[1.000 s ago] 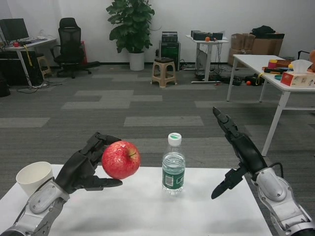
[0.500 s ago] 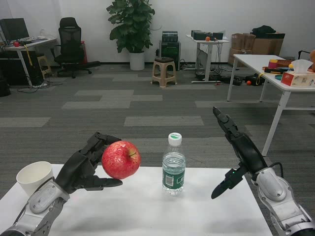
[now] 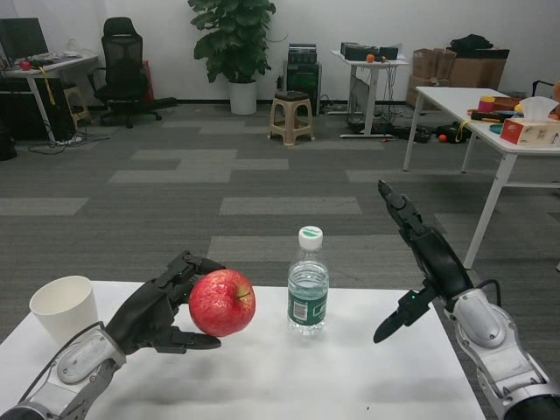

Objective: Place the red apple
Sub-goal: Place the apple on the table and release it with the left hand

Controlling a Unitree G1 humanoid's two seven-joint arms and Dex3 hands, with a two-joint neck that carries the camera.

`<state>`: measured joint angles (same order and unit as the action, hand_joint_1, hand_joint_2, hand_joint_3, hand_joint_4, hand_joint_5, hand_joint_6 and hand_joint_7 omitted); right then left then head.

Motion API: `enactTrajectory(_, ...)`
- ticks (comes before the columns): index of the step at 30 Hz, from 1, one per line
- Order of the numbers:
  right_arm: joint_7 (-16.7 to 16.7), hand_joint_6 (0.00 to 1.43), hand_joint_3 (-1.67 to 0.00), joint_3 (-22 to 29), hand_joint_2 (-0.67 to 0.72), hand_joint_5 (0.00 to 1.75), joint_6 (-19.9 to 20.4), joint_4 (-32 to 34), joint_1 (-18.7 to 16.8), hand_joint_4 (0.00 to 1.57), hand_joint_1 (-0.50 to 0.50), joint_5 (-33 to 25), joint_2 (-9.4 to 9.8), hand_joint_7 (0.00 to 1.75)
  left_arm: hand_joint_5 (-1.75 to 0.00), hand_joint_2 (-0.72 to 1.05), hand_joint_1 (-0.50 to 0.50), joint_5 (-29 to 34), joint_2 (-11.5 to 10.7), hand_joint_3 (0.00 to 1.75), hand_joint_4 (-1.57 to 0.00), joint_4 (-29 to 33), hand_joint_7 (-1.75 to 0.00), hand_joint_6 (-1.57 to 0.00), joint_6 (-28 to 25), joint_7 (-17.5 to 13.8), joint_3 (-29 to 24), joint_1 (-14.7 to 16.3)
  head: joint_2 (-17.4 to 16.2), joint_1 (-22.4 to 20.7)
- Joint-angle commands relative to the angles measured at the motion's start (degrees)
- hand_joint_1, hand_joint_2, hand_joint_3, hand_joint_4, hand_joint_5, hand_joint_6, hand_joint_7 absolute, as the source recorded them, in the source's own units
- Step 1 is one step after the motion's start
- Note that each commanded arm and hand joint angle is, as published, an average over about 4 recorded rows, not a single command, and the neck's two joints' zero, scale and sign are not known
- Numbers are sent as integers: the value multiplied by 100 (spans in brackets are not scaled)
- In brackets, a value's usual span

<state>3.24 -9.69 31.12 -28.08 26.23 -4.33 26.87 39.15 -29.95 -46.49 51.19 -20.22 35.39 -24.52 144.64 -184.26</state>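
Observation:
My left hand [image 3: 162, 313] holds the red apple [image 3: 222, 303] above the white table [image 3: 262, 376], left of the middle. Its fingers wrap the apple's left side and underside. The apple hangs just left of a clear water bottle [image 3: 308, 282] with a white cap and green label, without touching it. My right hand [image 3: 422, 262] is raised at the right of the table, fingers spread and empty.
A white paper cup [image 3: 66, 308] stands at the table's far left. Beyond the table lie grey carpet, a plastic stool [image 3: 291, 116], a potted plant [image 3: 234, 48], an office chair [image 3: 125, 77] and a white side table [image 3: 490, 131] at the right.
The apple and my left hand have sunk a little toward the table and shifted slightly right. The view has tilted slightly. My right hand has hardly moved.

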Motion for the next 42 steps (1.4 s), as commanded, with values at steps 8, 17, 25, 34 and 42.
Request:
enactTrajectory(8, -34, 0, 0, -2, 15, 0, 52, -40, -54, 0, -50, -39, 53, 0, -154, 105, -28, 73, -123, 9, 0, -617, -168, -86, 267, -61, 603, 57, -361, -226)
enactTrajectory(17, -34, 0, 0, -162, 15, 0, 61, -152, -54, 0, -49, -107, 66, 0, -154, 105, -27, 73, -115, 9, 0, -863, -168, -86, 278, -145, 739, 130, -538, -438)
enactTrajectory(25, -47, 0, 0, -182, 15, 0, 69, -224, -48, 1, -50, -138, 73, 0, -154, 105, -26, -145, -90, 9, 0, -1011, -168, -83, 269, -220, 781, 141, -730, -544)
enactTrajectory(34, -52, 0, 0, -173, 15, 0, 69, -292, -32, 0, -50, -140, 73, 0, -154, 105, -23, -336, -101, 9, 0, -1103, -161, -54, 269, -246, 794, 97, -809, -559)
enactTrajectory(42, -52, 0, 0, -173, 15, 0, 69, -334, -17, 0, -50, -143, 73, 0, -154, 105, -23, -887, -99, 9, 0, -1116, -133, -27, 269, -246, 667, 75, -837, -559)
